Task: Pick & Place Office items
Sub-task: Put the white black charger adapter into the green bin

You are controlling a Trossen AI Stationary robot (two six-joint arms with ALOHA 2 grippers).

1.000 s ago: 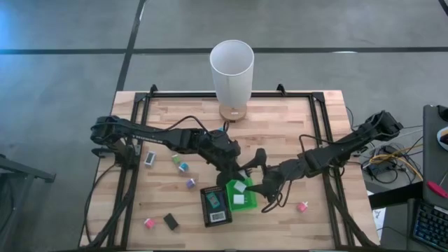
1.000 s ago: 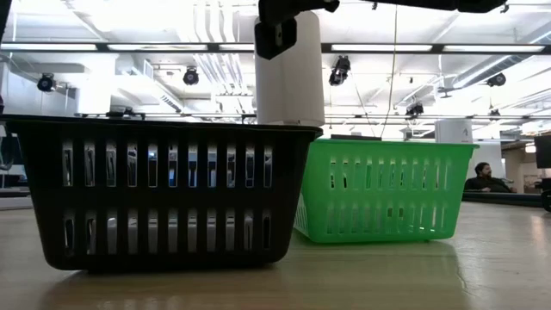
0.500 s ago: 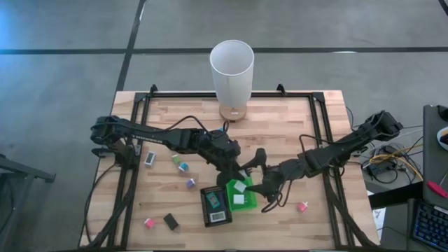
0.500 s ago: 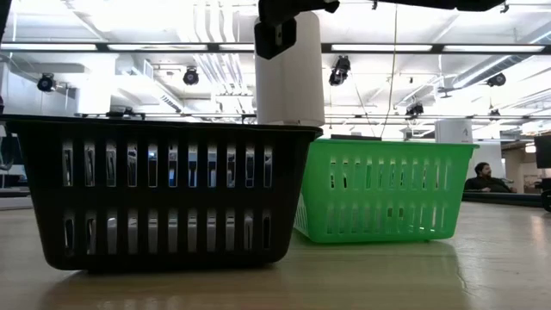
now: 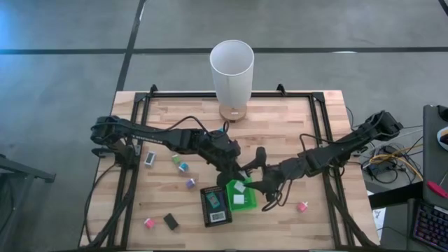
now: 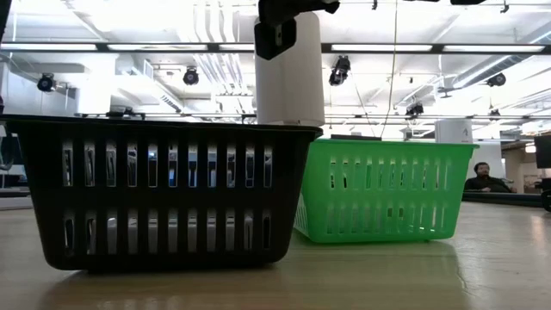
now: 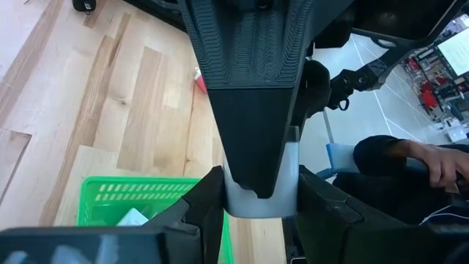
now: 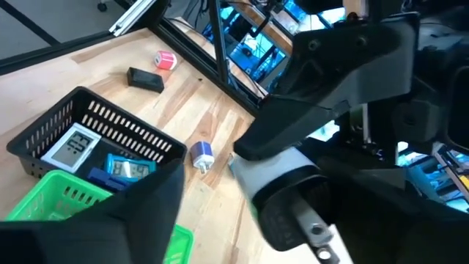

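Observation:
Over the far end of the green tray point(image 5: 246, 204), my left gripper point(image 5: 239, 172) is shut on a small white office item point(image 8: 270, 173). My right gripper point(image 5: 255, 182) comes in from the right and is open, with its fingers on either side of that item. The black tray point(image 5: 206, 208) lies beside the green tray and holds a small screen and blue pieces. White blocks lie in the green tray. More office items lie loose on the wood: white point(image 5: 150, 159), teal point(image 5: 183, 167), purple point(image 5: 190, 183), pink point(image 5: 302, 206) and black point(image 5: 171, 222). My left gripper pinches the white item point(image 7: 290, 157) between its two fingers, which slant downward from the table's left. The item is lifted clear above the green tray. My right gripper's fingers point(image 8: 150, 209) stand close beside the item, and I cannot tell whether they touch it.
A tall white cylinder point(image 5: 232, 70) stands on a wooden disc at the table's far edge. A black frame point(image 5: 318, 119) runs around the tabletop. In the low view the two trays point(image 6: 164, 194) fill the foreground. A person sits far back in the room point(image 6: 484, 178).
My right gripper's fingers have drawn closer together around the white item that my left gripper holds. Both arms have stayed in place.

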